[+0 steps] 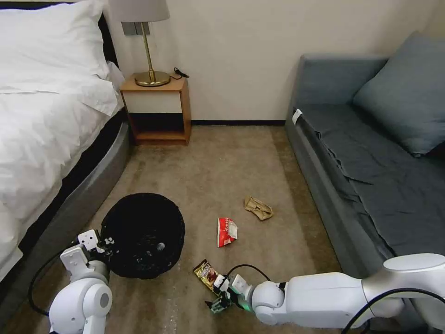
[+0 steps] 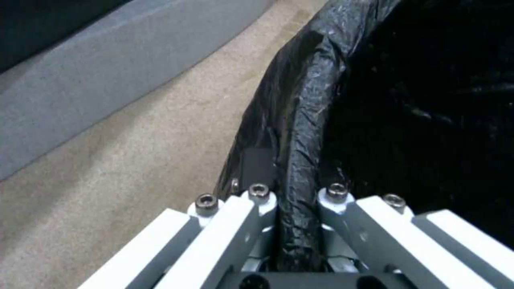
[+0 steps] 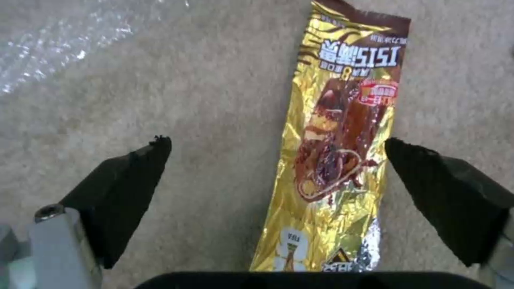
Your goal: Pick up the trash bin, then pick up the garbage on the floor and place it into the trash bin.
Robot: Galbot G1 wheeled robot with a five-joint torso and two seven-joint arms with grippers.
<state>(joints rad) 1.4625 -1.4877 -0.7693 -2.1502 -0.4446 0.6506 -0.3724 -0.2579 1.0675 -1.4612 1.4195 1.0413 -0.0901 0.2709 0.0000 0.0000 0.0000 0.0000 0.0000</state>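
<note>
While I watched the head view, my left gripper (image 1: 103, 244) sat at lower left, clamped on the near rim of the trash bin (image 1: 143, 234), which stood left of centre on the carpet (image 1: 222, 171). My right gripper (image 1: 221, 291) was low at bottom centre, beside the candy wrapper (image 1: 206, 274). A red-white snack packet (image 1: 226, 231) lay at centre, crumpled tan paper (image 1: 258, 207) up and right of it. The bed (image 1: 41, 120) filled the left side, the sofa (image 1: 371, 171) the right, a nightstand (image 1: 157, 109) at upper centre; none crowded my reach.

From the left wrist view, the fingers (image 2: 257, 208) were closed on the liner-wrapped rim running up the middle of the frame, so I judged that hold secure.

From the right wrist view, the jaws stood wide open with the wrapper lying flat between the pads (image 3: 134, 180), off-centre toward the right-hand one. I reckoned I should centre first, press down to the carpet, then close across the narrow width, since thin foil could slip out. Something clear and shiny showed at upper left, too blurred to name
</note>
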